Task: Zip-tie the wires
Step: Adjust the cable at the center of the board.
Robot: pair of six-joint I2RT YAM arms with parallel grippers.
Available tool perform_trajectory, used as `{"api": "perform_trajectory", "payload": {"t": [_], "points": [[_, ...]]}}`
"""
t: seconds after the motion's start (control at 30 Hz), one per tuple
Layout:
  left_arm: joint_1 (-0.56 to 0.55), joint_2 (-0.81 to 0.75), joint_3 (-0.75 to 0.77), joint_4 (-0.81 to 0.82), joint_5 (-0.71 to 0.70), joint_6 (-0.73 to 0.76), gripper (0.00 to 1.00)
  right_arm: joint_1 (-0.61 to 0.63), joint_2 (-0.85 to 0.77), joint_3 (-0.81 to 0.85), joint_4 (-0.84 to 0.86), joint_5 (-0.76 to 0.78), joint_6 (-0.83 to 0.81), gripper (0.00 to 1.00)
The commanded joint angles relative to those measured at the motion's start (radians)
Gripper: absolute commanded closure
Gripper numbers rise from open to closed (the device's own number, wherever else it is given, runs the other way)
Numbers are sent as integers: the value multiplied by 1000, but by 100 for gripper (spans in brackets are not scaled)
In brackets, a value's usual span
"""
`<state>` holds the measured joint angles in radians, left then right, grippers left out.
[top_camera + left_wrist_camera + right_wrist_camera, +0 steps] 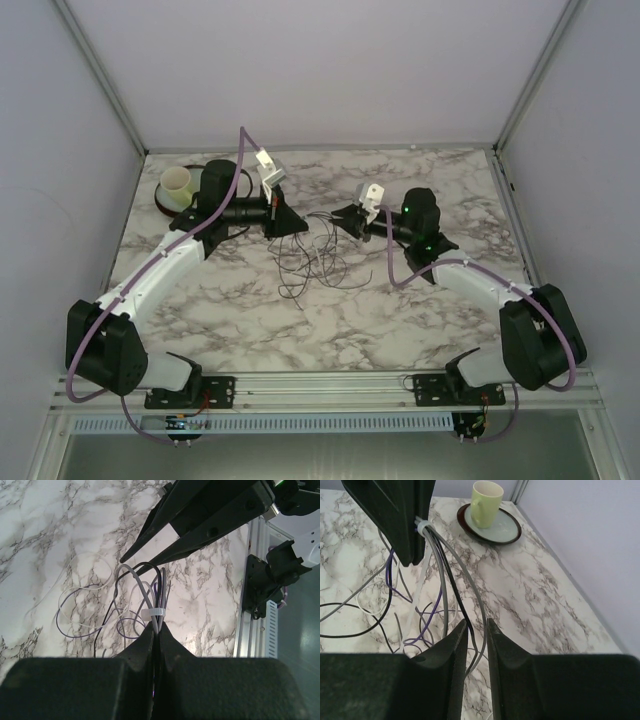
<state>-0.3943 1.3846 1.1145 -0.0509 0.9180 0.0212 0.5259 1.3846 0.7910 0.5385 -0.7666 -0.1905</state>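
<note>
Left gripper (156,627) is clamped tight on the wires (157,600). The bundle comes straight out of its fingertips, with a white zip tie (152,612) cinched round it just beyond the tips. Right gripper (476,627) faces it close by. Its jaws are a narrow slit apart and a couple of strands run through the gap, but I can't tell if the pads touch them. The rest of the tangle sprawls on the table (400,310) between and below the two grippers.

From overhead the wires are only hair-thin dark scribbles. The wrist views show separate grey, black, purple and white strands, and the right wrist view shows the tie's pale tail hanging down.

Marble-pattern tabletop, matte black tapered fingers. A pale green cup (485,502) sits on a dark-rimmed saucer (506,530) at the far left corner.
</note>
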Motion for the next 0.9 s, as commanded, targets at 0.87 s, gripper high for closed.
{"api": "perform_trajectory", "payload": {"t": [0.87], "points": [[6, -48, -184, 176, -43, -75, 94, 13, -57, 35, -174, 90, -57, 100]]}}
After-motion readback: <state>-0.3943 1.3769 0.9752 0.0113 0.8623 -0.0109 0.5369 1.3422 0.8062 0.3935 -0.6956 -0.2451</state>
